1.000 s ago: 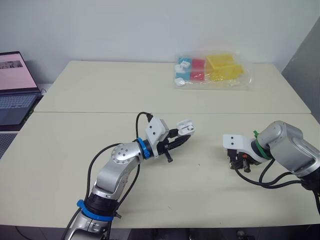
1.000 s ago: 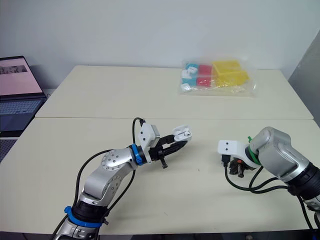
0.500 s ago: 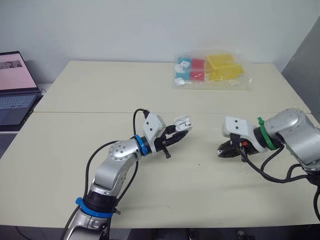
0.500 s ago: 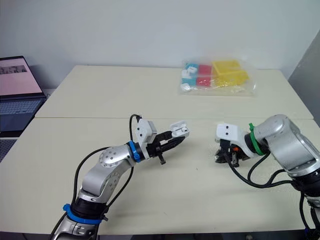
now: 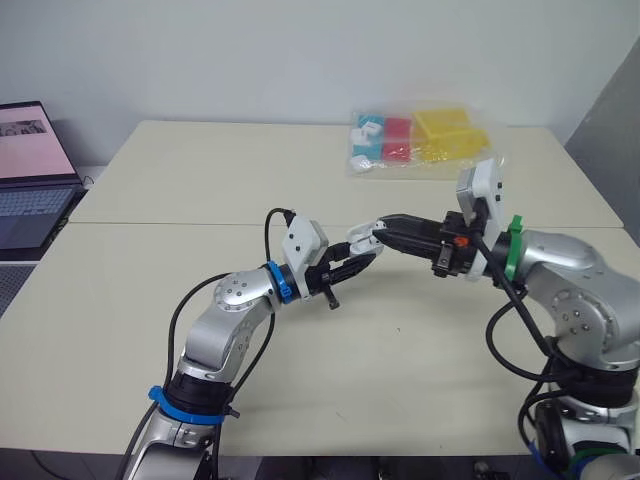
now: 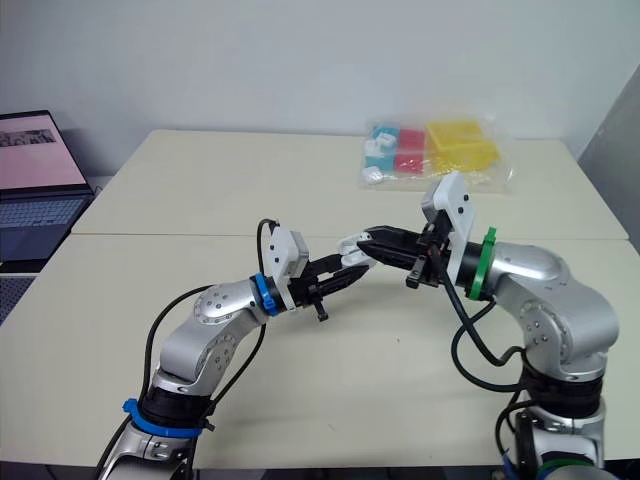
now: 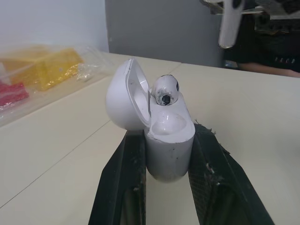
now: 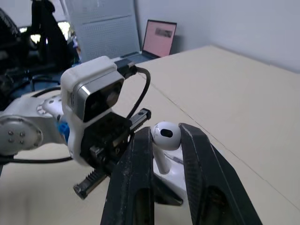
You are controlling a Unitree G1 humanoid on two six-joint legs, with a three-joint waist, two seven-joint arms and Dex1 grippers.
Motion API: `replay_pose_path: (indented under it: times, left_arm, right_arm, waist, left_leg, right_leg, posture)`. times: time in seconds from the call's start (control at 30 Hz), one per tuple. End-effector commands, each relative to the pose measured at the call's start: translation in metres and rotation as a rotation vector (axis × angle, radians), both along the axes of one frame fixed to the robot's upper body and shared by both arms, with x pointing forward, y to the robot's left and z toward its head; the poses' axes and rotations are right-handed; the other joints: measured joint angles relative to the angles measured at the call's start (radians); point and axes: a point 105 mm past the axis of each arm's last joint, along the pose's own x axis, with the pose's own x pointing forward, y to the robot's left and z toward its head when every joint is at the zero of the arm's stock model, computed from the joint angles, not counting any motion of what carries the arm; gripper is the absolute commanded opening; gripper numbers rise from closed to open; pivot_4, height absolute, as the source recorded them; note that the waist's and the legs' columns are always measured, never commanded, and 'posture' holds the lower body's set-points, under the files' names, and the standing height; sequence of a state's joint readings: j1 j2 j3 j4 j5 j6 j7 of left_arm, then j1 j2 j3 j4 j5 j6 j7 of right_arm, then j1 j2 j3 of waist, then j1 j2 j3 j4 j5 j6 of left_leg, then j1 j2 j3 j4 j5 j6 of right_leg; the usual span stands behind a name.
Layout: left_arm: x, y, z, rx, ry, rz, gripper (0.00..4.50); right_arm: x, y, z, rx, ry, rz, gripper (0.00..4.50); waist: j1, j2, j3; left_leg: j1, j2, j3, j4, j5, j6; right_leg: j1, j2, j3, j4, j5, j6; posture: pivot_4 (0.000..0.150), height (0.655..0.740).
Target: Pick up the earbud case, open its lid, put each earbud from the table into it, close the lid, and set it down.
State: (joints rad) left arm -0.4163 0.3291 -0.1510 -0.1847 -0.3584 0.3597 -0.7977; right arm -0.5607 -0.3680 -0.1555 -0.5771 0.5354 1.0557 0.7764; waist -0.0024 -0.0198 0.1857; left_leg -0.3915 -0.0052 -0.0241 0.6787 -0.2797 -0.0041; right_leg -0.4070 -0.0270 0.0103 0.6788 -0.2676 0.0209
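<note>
Left eye view shows the left arm bent at the elbow and reaching to the middle of the table (image 5: 200, 180). The left gripper (image 5: 362, 252) is lifted up off the table top. Its two black fingers (image 7: 126, 178) squeeze the earbud case (image 7: 169, 140) from both sides, so the case stands upright between them. The right arm comes in from the right side and points across at the left gripper. The right gripper (image 5: 384, 226) has its long fingers (image 8: 140, 159) closed on an earbud (image 8: 165, 133), with the round head on top and the stem pointing down. This earbud is just above the case, and I cannot tell if it touches. Both grippers meet over the middle of the near table, far from every edge, with lots of bare table under and around them. A laptop (image 5: 30, 170) sits far off to the left, and a bag of coloured blocks (image 5: 420, 140) lies at the far side. The case is small, white and smooth. Its lid (image 7: 124, 101) is flipped back and open. Another earbud (image 7: 165, 90) sits inside, next to a round hollow.
</note>
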Motion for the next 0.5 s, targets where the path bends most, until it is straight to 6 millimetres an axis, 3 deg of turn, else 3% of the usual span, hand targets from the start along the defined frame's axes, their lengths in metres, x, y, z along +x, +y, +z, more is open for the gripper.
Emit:
replay_pose_path:
  times: [0.03,0.23,0.5]
  left_arm:
    - [0.0,-0.001,0.012,-0.014,-0.038,-0.02,0.82]
    - [0.0,-0.002,0.014,-0.013,-0.036,-0.027,0.82]
    - [0.0,-0.001,0.018,-0.018,-0.026,-0.032,0.82]
  right_arm:
    - [-0.003,0.008,0.012,0.085,-0.072,-0.04,0.45]
    - [0.002,0.021,0.01,0.168,-0.087,-0.099,0.45]
    - [0.002,0.027,-0.008,0.172,-0.092,-0.124,0.45]
  waist:
    - [0.0,0.0,0.0]
    - [-0.002,0.0,0.0]
    - [-0.003,0.0,0.0]
  left_leg:
    - [0.0,0.0,0.0,0.0,0.0,0.0]
    - [0.0,0.0,0.0,0.0,0.0,0.0]
    - [0.0,0.0,0.0,0.0,0.0,0.0]
  right_leg:
    - [0.0,0.0,0.0,0.0,0.0,0.0]
    - [0.0,0.0,0.0,0.0,0.0,0.0]
    - [0.0,0.0,0.0,0.0,0.0,0.0]
  posture:
    - [0.15,0.74]
    - [0.15,0.74]
    - [0.15,0.74]
